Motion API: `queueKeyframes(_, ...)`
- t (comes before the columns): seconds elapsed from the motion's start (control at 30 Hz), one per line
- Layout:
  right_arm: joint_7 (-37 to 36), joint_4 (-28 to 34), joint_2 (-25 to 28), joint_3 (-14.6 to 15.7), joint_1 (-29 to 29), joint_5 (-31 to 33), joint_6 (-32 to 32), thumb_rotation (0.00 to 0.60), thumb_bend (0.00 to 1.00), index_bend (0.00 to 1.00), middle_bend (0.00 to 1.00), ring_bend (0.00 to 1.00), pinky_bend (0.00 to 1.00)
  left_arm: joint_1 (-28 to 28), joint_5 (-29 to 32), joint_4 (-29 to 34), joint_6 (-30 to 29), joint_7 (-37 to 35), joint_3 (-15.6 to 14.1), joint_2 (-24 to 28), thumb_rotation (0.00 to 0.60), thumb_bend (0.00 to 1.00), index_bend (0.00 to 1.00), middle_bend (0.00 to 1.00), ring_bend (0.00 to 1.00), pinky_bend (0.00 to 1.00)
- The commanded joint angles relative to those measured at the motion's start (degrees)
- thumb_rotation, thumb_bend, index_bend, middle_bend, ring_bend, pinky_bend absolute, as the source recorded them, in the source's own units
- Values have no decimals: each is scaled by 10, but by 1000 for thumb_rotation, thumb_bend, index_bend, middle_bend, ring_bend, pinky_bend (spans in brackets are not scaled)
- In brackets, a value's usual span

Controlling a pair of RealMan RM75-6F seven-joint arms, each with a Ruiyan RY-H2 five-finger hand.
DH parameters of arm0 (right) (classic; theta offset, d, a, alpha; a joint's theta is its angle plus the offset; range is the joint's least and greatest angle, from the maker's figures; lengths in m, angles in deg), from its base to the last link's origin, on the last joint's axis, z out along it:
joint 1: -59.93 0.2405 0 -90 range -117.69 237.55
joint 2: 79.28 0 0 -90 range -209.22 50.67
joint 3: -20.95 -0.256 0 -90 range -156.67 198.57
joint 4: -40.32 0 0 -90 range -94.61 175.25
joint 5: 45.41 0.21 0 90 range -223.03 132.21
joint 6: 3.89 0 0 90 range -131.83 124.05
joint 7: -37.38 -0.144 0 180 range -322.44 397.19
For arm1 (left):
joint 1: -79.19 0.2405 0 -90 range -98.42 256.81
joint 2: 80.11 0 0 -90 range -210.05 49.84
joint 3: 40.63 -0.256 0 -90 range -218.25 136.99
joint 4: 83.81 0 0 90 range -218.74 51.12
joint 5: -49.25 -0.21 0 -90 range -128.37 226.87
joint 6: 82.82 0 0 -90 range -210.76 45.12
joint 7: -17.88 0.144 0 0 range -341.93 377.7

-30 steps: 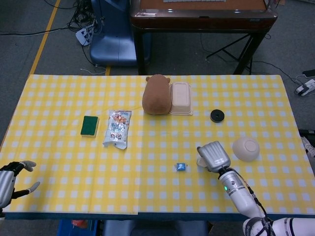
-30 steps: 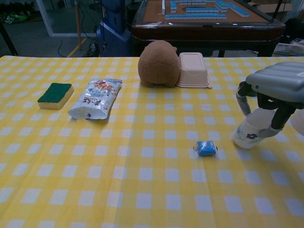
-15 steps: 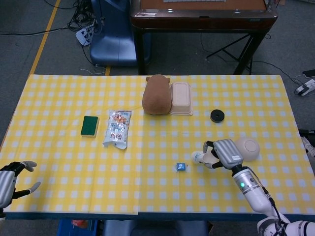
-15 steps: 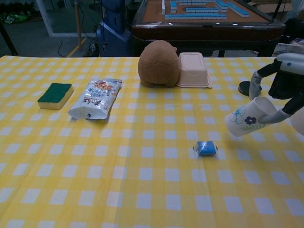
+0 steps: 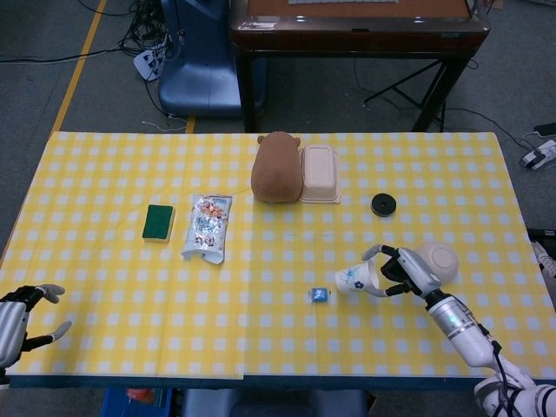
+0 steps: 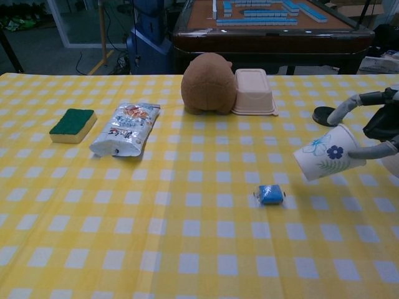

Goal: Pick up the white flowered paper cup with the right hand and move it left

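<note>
Yellow checked tablecloth (image 5: 104,217), lower right of frame: right hand (image 5: 408,271) holds the white flowered paper cup (image 5: 357,280), fingers wrapped round it, cup tipped sideways and seemingly lifted. Risk: thin wall could crush or slip. Blue packet (image 5: 320,294) lies just left, in the path. Beyond it, open cloth. Left hand (image 5: 22,317) idle, fingers apart, lower left.

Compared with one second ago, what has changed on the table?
The right hand, holding the paper cup, lifted it and tipped it on its side. The blue packet, sponge and left hand stayed put.
</note>
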Motion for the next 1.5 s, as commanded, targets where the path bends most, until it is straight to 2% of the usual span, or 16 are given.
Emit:
queueKeyframes(0.03, -38, -31, -7, 11, 5, -22, 13, 600, 0, 131, 1000, 1000, 1000, 0, 0, 0, 1, 0, 0, 0, 600, 0, 493, 482, 394, 468)
queueKeyframes(0.27, -17, -25, 2, 12, 2, -26, 0, 600, 0, 118, 1000, 1000, 1000, 0, 1, 0, 1, 1, 0, 0, 600, 0, 493, 482, 394, 468)
queueKeyframes(0.37, 37, -8, 14, 10, 0, -27, -10, 600, 0, 122, 1000, 1000, 1000, -1, 1, 0, 2, 1, 0, 0, 600, 0, 493, 482, 394, 468)
queueKeyframes(0.5, 194, 38, 37, 2, -2, -11, -13, 600, 0, 189, 1000, 1000, 1000, -1, 1, 1, 1, 0, 1, 0, 600, 0, 493, 482, 394, 468)
queueKeyframes(0.6, 386, 101, 60, -10, -1, 28, -5, 600, 0, 215, 1000, 1000, 1000, 0, 0, 1, 1, 0, 0, 0, 600, 0, 493, 482, 394, 468)
queueKeyframes(0.77, 648, 199, 73, -32, 10, 125, -2, 600, 0, 215, 1000, 1000, 1000, 0, -1, 1, -1, 1, 0, 0, 600, 0, 500, 482, 394, 468)
queueKeyframes(0.97, 845, 236, 42, -56, 45, 231, -9, 600, 0, 216, 1000, 1000, 1000, 0, -1, 1, 0, -1, 0, 1, 600, 0, 500, 482, 394, 468)
queueKeyframes(1.27, 963, 230, -9, -76, 110, 353, 2, 600, 15, 216, 1000, 1000, 1000, 0, 4, -1, 1, -10, 3, 3, 600, 0, 499, 482, 394, 468)
queueKeyframes(1.5, 1001, 221, -32, -74, 145, 407, 5, 600, 16, 242, 1000, 1000, 1000, 1, 6, -2, 0, -16, 4, 5, 600, 0, 499, 482, 394, 468)
